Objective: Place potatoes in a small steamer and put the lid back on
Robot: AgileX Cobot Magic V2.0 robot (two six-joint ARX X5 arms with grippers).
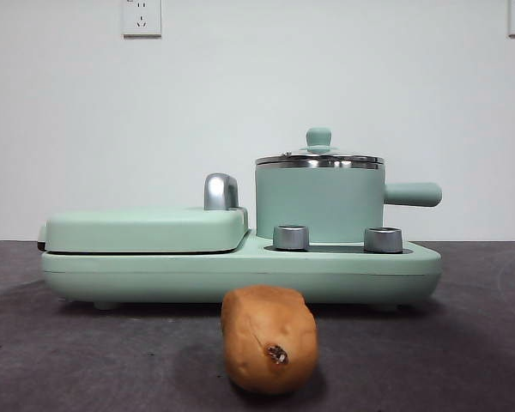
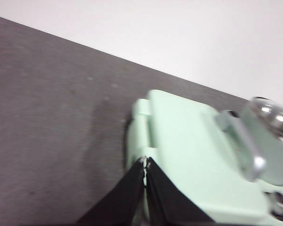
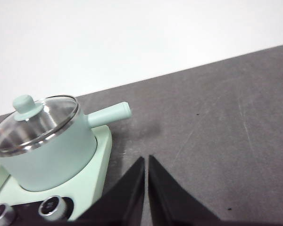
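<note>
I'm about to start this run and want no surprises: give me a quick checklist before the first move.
1. Lid seated on small steamer: ok, must come off first.
2. Potato lying free on the table in front of the cooker base: ok.
3. Left gripper empty, jaws together: ok.
4. Right gripper empty, jaws together, beside the steamer: ok.
5. Lid knob unobstructed: ok.
6. Steamer's inside clear: cannot tell.

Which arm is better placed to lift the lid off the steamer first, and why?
Probably the right: its pincer sits beside the steamer, with the lid in view. The left pincer is short of the griddle cover.
</note>
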